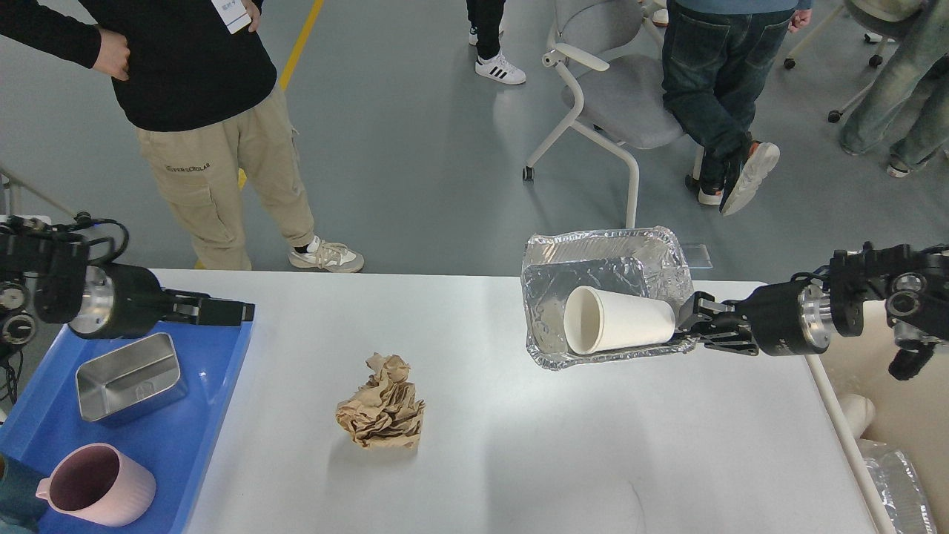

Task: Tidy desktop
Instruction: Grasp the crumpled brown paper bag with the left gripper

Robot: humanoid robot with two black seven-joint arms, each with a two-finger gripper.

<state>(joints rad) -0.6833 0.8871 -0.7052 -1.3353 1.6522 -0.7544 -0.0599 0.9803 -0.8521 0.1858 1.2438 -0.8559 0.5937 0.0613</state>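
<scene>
The white desktop [519,445] fills the lower middle. A crumpled brown paper ball [382,404] lies on it left of centre. My right gripper [686,326] is shut on the right rim of a silver foil tray [593,256], held tilted above the desktop's far right part. A white paper cup [619,319] lies on its side in the tray, mouth to the left. My left gripper [241,310] hovers over the far edge of the blue tray [185,437]; its fingers look closed together and hold nothing.
The blue tray holds a steel rectangular box [130,377], a pink mug [96,486] and a dark teal item at its left edge. A cream bin [901,400] stands right of the table with foil [897,482] inside it. People and a grey chair [615,104] stand beyond.
</scene>
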